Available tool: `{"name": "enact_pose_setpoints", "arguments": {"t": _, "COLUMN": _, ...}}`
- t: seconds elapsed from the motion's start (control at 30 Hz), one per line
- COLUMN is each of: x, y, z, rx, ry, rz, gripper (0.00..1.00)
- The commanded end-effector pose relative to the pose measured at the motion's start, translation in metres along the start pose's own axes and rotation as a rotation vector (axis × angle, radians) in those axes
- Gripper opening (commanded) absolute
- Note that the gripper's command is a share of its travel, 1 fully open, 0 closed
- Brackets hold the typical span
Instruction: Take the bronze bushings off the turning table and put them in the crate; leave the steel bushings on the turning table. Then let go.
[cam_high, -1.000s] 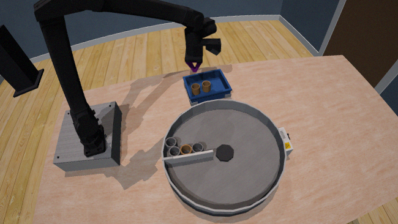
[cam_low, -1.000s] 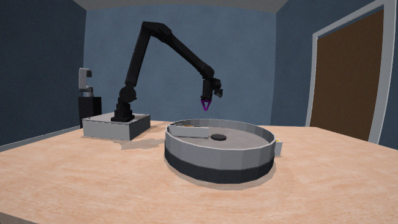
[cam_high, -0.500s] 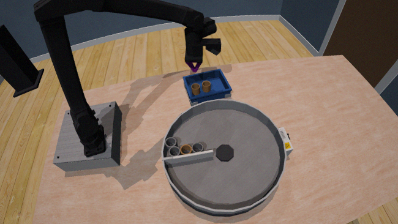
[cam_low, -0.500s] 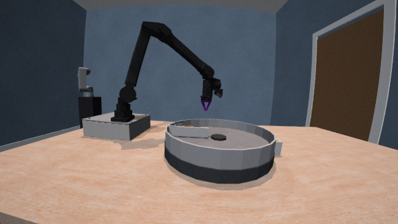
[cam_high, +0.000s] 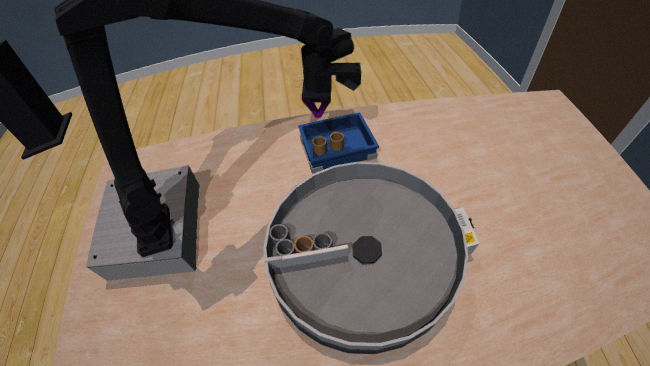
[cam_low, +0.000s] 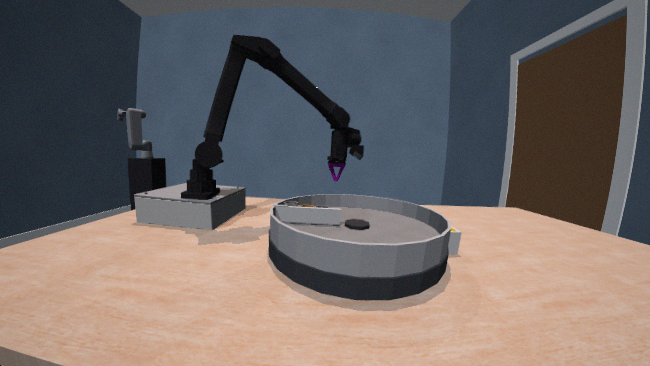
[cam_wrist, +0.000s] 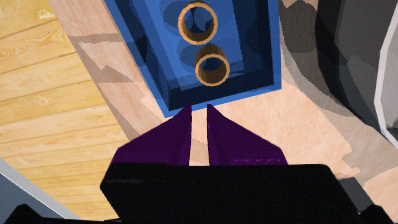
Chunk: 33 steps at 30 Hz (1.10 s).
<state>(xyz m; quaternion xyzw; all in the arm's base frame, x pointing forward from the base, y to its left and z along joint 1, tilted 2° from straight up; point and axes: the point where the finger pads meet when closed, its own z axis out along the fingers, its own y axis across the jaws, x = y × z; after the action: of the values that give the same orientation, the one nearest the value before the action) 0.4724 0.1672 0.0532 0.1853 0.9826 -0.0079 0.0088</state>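
The purple fingers are drawn in to a narrow gap, with nothing between them. They point down and hang above the near end of the blue crate, as the wrist view frames it, apart from the bushings.

Inside the crate, 2 bronze bushings stand upright, side by side: 1 nearer the turning table, the other just beside it.

Next to the crate on the wooden surface sits the round turning table. It carries 4 bushings, gathered against a pale divider: 3 steel bushings and 1 remaining bronze bushing. That bronze one stands between 2 of the steel ones along the divider; the third steel one sits by the rim. A dark hub marks the centre.

Farther out, the black arm rises from a grey block and bends over toward the crate. A small white box with a yellow label is at the turning table's outer wall.
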Motion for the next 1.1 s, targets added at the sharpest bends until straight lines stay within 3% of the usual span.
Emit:
{"name": "enact_pose_setpoints", "arguments": {"t": 0.0, "x": -0.019, "y": 0.022, "z": -0.041, "rx": -0.063, "ry": -0.074, "rz": 0.000, "gripper": 0.12}}
{"name": "enact_pose_setpoints", "arguments": {"t": 0.07, "x": -0.021, "y": 0.016, "z": -0.039, "rx": -0.062, "ry": -0.074, "rz": 0.000, "gripper": 0.14}}
{"name": "enact_pose_setpoints", "arguments": {"t": 0.1, "x": -0.011, "y": -0.003, "z": -0.022, "rx": -0.035, "ry": -0.045, "rz": 0.001, "gripper": 0.14}}
{"name": "enact_pose_setpoints", "arguments": {"t": 0.43, "x": -0.004, "y": -0.098, "z": -0.017, "rx": -0.032, "ry": -0.048, "rz": 0.001, "gripper": 0.14}}
{"name": "enact_pose_setpoints", "arguments": {"t": 0.5, "x": -0.004, "y": -0.098, "z": -0.017, "rx": -0.032, "ry": -0.048, "rz": 0.001, "gripper": 0.14}}
{"name": "enact_pose_setpoints", "arguments": {"t": 0.57, "x": -0.001, "y": -0.141, "z": -0.015, "rx": -0.027, "ry": -0.049, "rz": 0.001, "gripper": 0.14}}
{"name": "enact_pose_setpoints", "arguments": {"t": 1.0, "x": 0.013, "y": -0.312, "z": -0.011, "rx": -0.008, "ry": -0.048, "rz": 0.001, "gripper": 0.14}}
{"name": "enact_pose_setpoints", "arguments": {"t": 1.07, "x": 0.013, "y": -0.312, "z": -0.011, "rx": -0.008, "ry": -0.048, "rz": 0.001, "gripper": 0.14}}
